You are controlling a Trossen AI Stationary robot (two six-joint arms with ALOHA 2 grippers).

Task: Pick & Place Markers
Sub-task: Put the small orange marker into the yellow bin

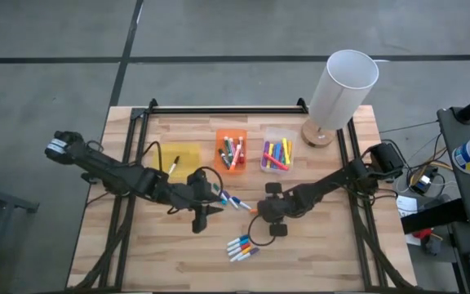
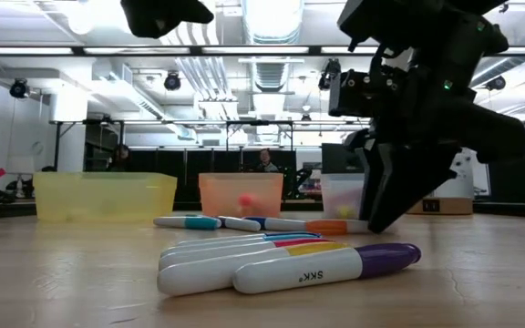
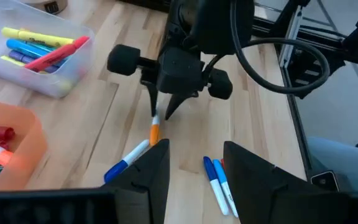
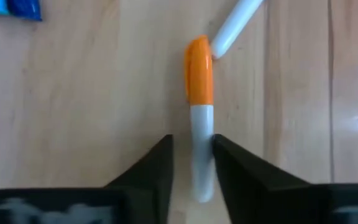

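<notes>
Right gripper [image 4: 191, 163] at table centre, fingers closing around white barrel of orange-capped marker [image 4: 199, 93] lying flat on table [image 1: 325, 245]. Left gripper [image 3: 194, 163] just left, fingers apart, empty. Loose markers [image 1: 242, 247] nearer; others in bins [image 1: 277, 152].

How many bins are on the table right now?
3, in a row across the far half of the table: a yellow bin on the left, an orange bin in the middle, and a clear bin on the right beside the lamp. None seem hidden.
</notes>
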